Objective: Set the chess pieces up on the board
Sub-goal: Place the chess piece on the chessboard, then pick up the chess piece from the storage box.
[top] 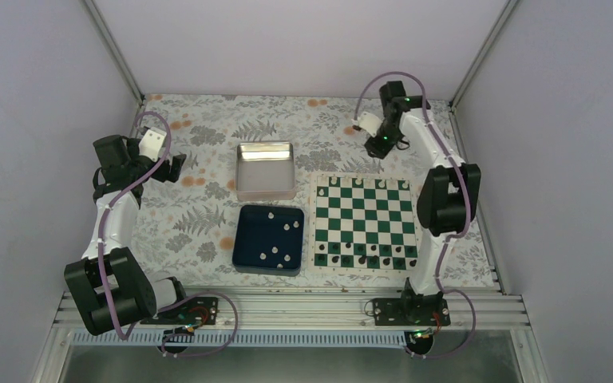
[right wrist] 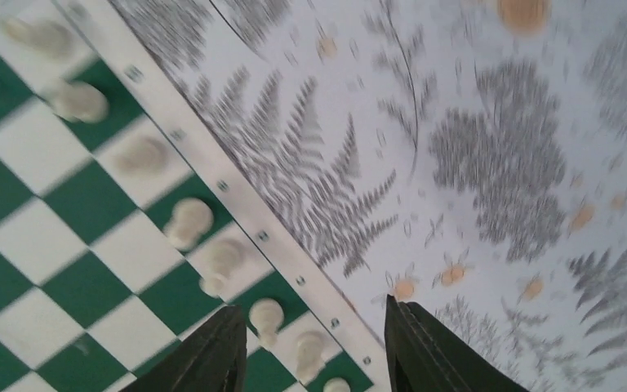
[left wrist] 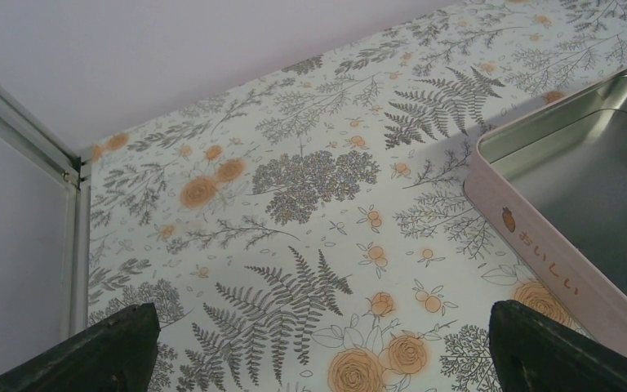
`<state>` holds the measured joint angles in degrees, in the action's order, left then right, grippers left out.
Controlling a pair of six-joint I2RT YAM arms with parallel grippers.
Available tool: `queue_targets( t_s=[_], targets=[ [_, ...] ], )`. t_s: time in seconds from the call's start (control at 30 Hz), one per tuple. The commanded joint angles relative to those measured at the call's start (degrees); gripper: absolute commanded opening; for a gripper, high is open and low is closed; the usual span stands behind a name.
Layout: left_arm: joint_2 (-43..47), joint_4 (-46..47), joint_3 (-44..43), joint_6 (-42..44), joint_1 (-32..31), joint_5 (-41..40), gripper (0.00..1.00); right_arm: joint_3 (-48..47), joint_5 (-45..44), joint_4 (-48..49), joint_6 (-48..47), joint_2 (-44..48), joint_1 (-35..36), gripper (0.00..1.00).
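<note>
The green-and-white board (top: 363, 223) lies at the right of the table. Pale chess pieces (top: 334, 182) stand along its far row, and several more (top: 285, 226) lie in the dark blue tray (top: 247, 239). In the right wrist view, blurred, that row of pieces (right wrist: 266, 317) runs along the board's pale border (right wrist: 237, 204). My right gripper (right wrist: 314, 327) hangs open above the board's far edge with nothing held, and shows in the top view (top: 381, 146) too. My left gripper (left wrist: 318, 359) is wide open and empty over the floral cloth at the far left (top: 178, 167).
A shiny metal tin (top: 266, 170) stands behind the blue tray; its pink wall (left wrist: 539, 245) is just right of my left gripper. Small black figures (top: 359, 255) fill the board's near rows. Enclosure walls and corner posts (left wrist: 73, 175) bound the table.
</note>
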<state>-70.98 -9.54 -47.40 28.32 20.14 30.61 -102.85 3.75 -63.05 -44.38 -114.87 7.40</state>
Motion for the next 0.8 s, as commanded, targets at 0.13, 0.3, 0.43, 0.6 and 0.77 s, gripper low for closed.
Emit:
queue_targets(
  t_s=[0.13,0.3,0.43,0.6,0.77],
  targets=[
    [0.25,0.58,-0.77,0.86,0.45,1.66,1.0,-1.88,3.96,-2.74,0.12,4.81,18.51,0.51],
    [0.55,0.45,-0.68,0.7,0.43,1.31,1.0,1.1,5.08,-1.57,1.13,3.91,31.37,0.56],
    [0.89,0.32,-0.61,0.67,0.44,1.27,1.0,3.05,5.85,-0.19,1.37,1.8,37.78,0.58],
    [1.19,0.49,-0.17,0.6,0.45,1.18,1.0,4.48,7.01,1.73,1.27,-0.56,42.74,0.58],
    [1.48,0.64,0.0,0.6,0.43,1.03,1.0,5.64,7.15,1.28,1.48,-3.76,46.5,0.58]
  ],
)
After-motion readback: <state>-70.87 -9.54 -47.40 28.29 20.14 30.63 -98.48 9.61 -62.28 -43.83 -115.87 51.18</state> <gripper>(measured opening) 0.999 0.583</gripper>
